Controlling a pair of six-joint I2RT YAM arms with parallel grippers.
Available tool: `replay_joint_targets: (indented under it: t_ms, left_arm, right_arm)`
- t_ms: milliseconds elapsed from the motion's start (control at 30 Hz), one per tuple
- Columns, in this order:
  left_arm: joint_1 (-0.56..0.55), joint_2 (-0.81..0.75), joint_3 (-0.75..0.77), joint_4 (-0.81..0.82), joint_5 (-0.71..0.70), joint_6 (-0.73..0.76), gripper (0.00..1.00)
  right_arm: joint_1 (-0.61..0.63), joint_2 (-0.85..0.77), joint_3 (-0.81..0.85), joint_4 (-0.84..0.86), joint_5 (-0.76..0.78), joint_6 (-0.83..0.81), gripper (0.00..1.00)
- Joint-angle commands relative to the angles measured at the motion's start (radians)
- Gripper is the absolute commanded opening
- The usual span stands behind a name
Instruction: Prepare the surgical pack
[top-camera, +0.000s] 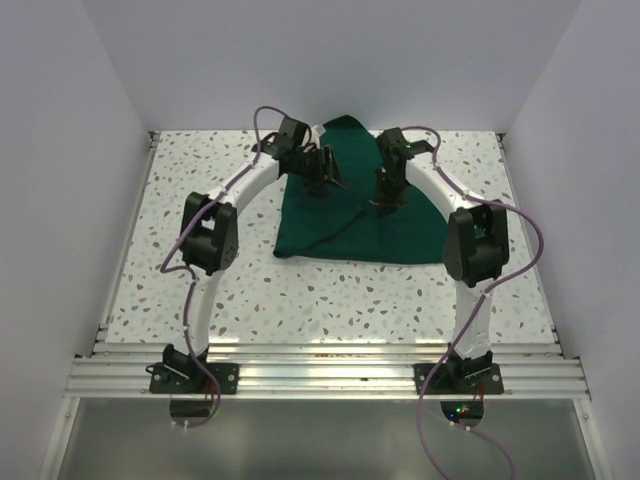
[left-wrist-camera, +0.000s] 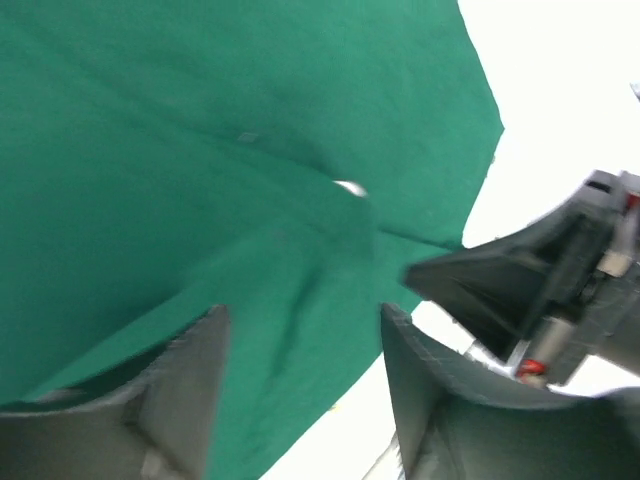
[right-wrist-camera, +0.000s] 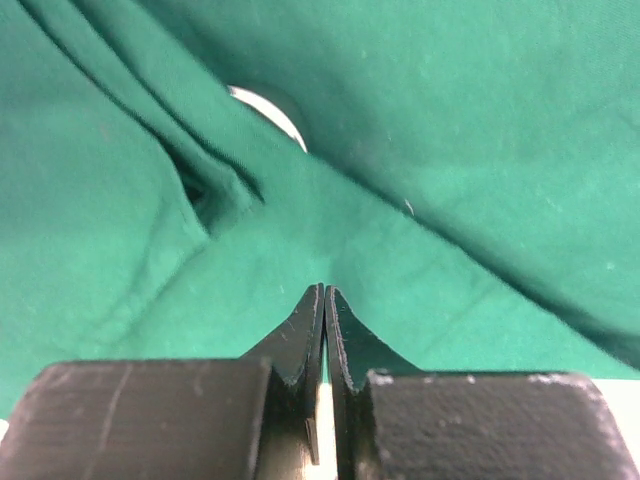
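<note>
The dark green drape (top-camera: 340, 215) of the surgical pack lies bunched and folded over itself at the back middle of the table. My left gripper (top-camera: 319, 180) hovers over its left part, open, with only cloth (left-wrist-camera: 200, 150) below the spread fingers (left-wrist-camera: 302, 312). My right gripper (top-camera: 385, 205) hovers over the drape's right part, jaws shut (right-wrist-camera: 324, 288), tips above the cloth (right-wrist-camera: 480, 150); I cannot see cloth pinched between them. A small pale shiny patch (right-wrist-camera: 270, 110) shows in a gap between folds. Anything else under the cloth is hidden.
The speckled table (top-camera: 200, 290) is walled in white on three sides. An aluminium rail (top-camera: 320, 365) carrying both arm bases runs along the near edge. In the left wrist view the right gripper (left-wrist-camera: 560, 290) stands close by at the drape's edge.
</note>
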Motion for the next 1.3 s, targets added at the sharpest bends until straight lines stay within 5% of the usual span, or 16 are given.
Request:
replay_joint_targets:
  t_ms: [0,200,367,900,1100,1267]
  left_arm:
    - [0.066,-0.140,-0.053,-0.029,-0.037,0.122,0.59]
    - [0.071,-0.284,-0.349,-0.022,-0.041,0.214,0.26]
    - [0.071,-0.356,-0.457,-0.032,-0.062,0.269,0.11]
    - [0.074,-0.352,-0.514,-0.016,-0.042,0.291,0.04]
    - [0.120,-0.379,-0.325,-0.069,-0.140,0.286,0.17]
    - [0.160,-0.364,-0.291,-0.068,-0.154,0.283,0.23]
  right_arm:
    - [-0.003,-0.116,-0.054,-0.074,0.000,-0.045,0.03]
    - [-0.003,-0.221,-0.272,-0.016,-0.049,-0.032,0.02]
    - [-0.004,-0.252,-0.385,0.048,-0.060,-0.019,0.02]
    - [-0.006,-0.078,-0.366,0.140,-0.077,-0.004,0.00]
    - [-0.044,-0.129,-0.240,0.064,-0.046,-0.010,0.00]
    - [-0.105,-0.144,-0.100,-0.004,0.003,-0.018,0.14]
